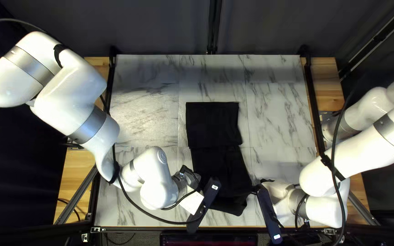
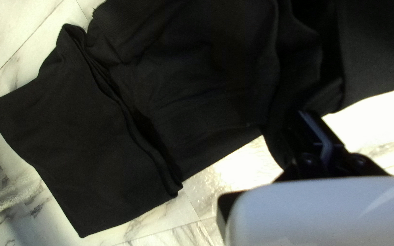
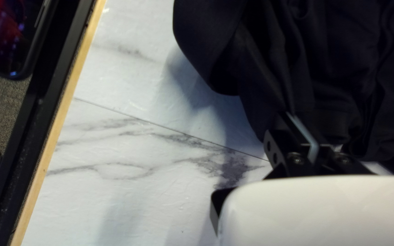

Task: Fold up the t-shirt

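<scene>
The black t-shirt (image 1: 212,125) lies down the middle of the table, a flat squarish part at the far side and a rumpled part nearer. At its near left side is my left gripper (image 1: 198,178), partly hidden by its mount; my right gripper (image 1: 255,187) is at its near right edge. In the left wrist view the left gripper (image 2: 307,117) has its fingers together with shirt cloth (image 2: 206,82) pinched between them. The right wrist view shows the right gripper (image 3: 292,119) closed on a gathered edge of the shirt (image 3: 270,59), with a loose fold hanging beside it.
The marble-patterned table top (image 1: 277,109) shows around the shirt. Its near edge (image 3: 60,123) runs close to my right gripper, with a dark screen (image 1: 208,239) beyond it. Black cables (image 1: 135,207) loop along both arms.
</scene>
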`<action>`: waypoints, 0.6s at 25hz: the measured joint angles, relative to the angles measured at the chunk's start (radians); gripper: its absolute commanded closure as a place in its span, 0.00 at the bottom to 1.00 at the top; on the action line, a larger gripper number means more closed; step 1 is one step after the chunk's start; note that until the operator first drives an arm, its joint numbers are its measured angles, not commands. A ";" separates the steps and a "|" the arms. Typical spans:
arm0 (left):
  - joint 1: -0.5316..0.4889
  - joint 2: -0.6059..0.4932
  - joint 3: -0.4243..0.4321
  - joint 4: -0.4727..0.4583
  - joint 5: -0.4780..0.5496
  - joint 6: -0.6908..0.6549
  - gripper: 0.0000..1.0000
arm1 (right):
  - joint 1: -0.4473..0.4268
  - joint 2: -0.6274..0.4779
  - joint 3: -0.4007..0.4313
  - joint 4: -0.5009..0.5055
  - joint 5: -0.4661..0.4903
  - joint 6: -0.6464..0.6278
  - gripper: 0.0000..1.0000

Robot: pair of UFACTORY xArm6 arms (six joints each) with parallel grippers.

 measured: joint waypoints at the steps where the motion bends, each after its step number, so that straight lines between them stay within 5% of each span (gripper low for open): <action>1: 0.000 0.000 0.000 0.000 0.000 0.000 1.00 | 0.000 0.000 0.000 0.000 0.000 0.000 1.00; 15: 0.081 -0.066 0.003 0.032 0.023 0.064 1.00 | -0.081 -0.160 0.092 0.004 0.017 -0.076 1.00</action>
